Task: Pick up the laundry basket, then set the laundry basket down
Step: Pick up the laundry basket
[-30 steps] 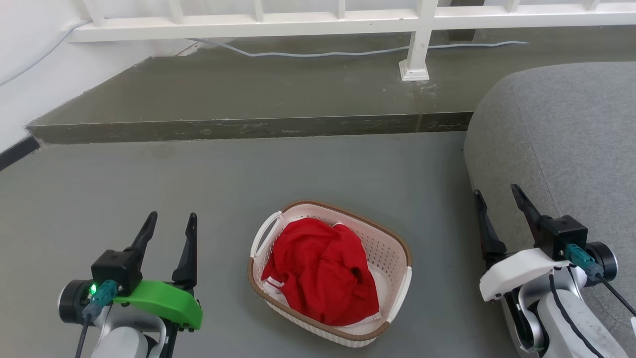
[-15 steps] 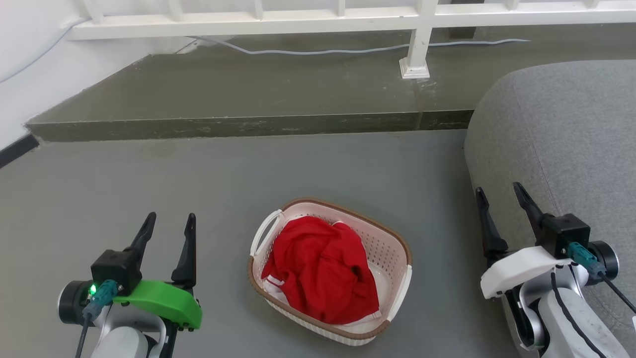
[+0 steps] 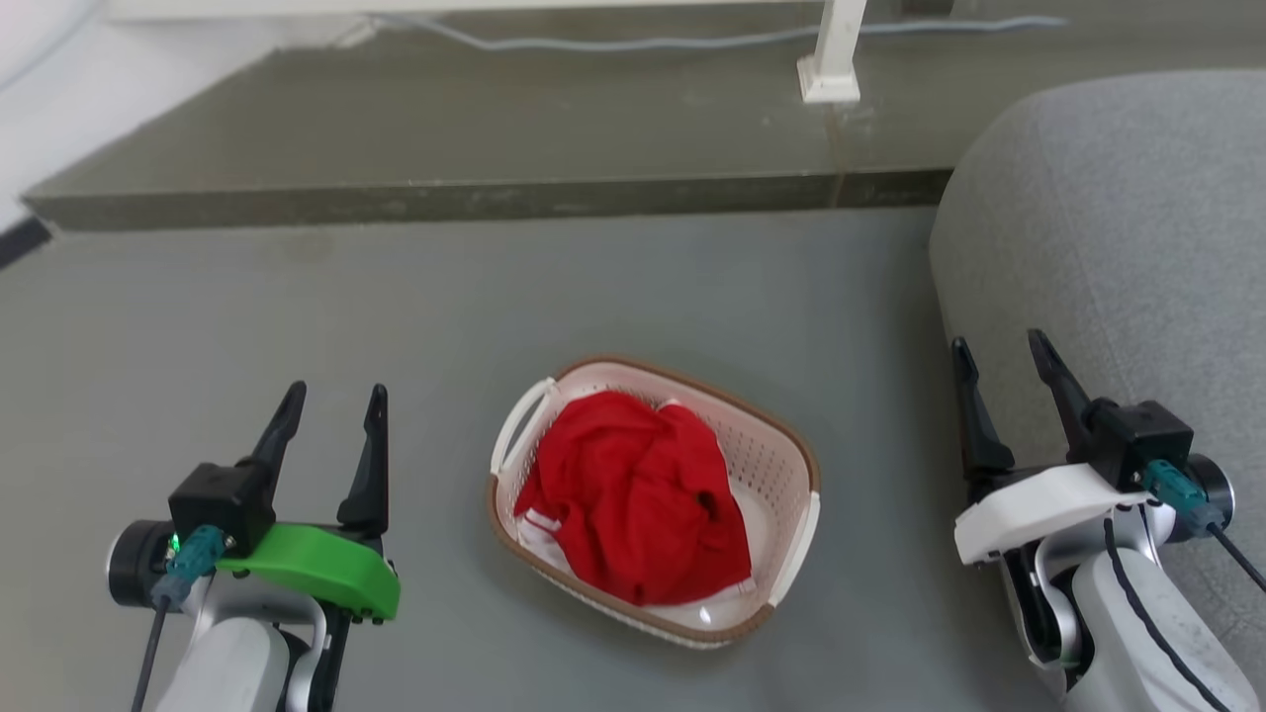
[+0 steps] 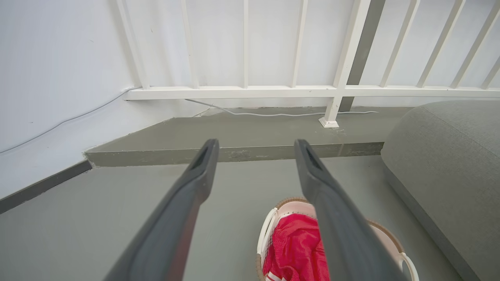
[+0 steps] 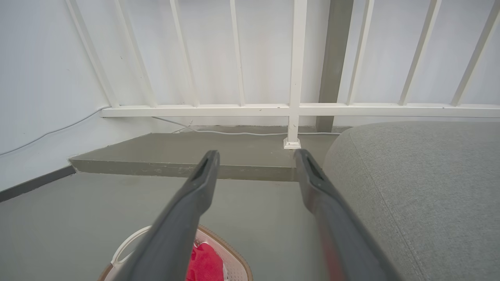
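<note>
Obs: laundry basket [image 3: 767, 465] sits on the grey floor [image 3: 593, 297], between left pincer [image 3: 335, 396] and right pincer [image 3: 998, 341], clear of both, each spread wide and empty. Judged light, stiff plastic, the red garment [image 3: 633, 494] inside soft. Best holds: white loop handles [image 3: 516, 425] — one per pincer.

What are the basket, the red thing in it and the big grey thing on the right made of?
Basket: likely moulded plastic, matte cream, judging by its regular perforated walls. Red thing: soft cloth, crumpled into folds; fibre unclear. Grey thing: seemingly upholstery fabric, matte, with a fine woven texture.
</note>
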